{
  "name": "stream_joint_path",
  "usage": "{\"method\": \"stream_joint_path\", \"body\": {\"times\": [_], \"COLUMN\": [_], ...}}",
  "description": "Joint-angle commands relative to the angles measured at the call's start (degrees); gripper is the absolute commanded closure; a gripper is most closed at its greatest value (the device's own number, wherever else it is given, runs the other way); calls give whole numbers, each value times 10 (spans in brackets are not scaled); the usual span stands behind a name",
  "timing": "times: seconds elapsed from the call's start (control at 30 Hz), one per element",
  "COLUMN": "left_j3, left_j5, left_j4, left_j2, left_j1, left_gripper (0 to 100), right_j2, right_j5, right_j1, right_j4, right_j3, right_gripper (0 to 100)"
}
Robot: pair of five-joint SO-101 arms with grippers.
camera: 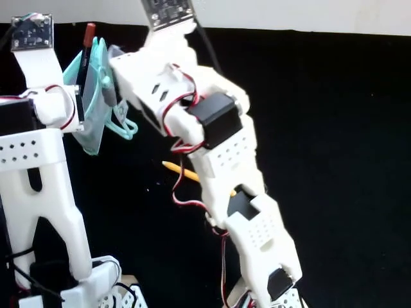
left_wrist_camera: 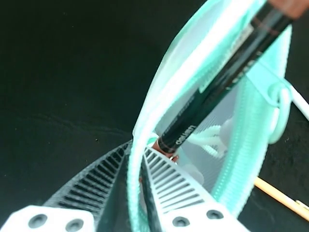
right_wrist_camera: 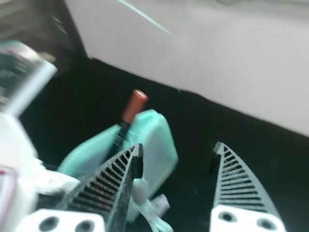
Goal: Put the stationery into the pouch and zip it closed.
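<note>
Pouch [camera: 94, 128] of mint mesh, black red-capped pen [camera: 83, 67] inside, in left claw [left_wrist_camera: 139, 159]; right claw [right_wrist_camera: 177, 145] wide.

Your pouch [camera: 99, 77]: thin, see-through teal mesh with moulded plastic zip teeth, faint sheen. Pen [left_wrist_camera: 217, 96]: smooth, glossy black plastic barrel. Pencil [camera: 174, 168]: looks like yellow-painted wood, smooth. Table cover [camera: 334, 128]: black cloth, matt, you can see fine lint. Your arm shells [camera: 257, 224]: white plastic, matt. Left gripper [left_wrist_camera: 141, 147] fingers [left_wrist_camera: 169, 179]: ribbed plastic.
</note>
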Motion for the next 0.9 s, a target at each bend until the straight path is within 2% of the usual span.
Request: {"method": "stream_joint_path", "body": {"times": [0.0, 0.13, 0.37, 0.57, 0.87], "left_j3": [-73, -112, -140, -110, -109], "left_j5": [-12, -22, -24, -34, -37], "left_j4": [30, 51, 68, 69, 48], "left_j2": [-4, -4, -3, 69, 164], "left_j1": [32, 40, 95, 107, 86], "left_gripper": [993, 993, 993, 993, 993], "right_j2": [-29, -23, 51, 109, 138], "right_j5": [9, 44, 108, 112, 111], "right_j1": [36, 58, 129, 173, 182], "right_j4": [44, 105, 107, 107, 107], "right_j3": [-60, -60, -60, -60, -60], "right_gripper": [771, 771, 771, 771, 771]}}
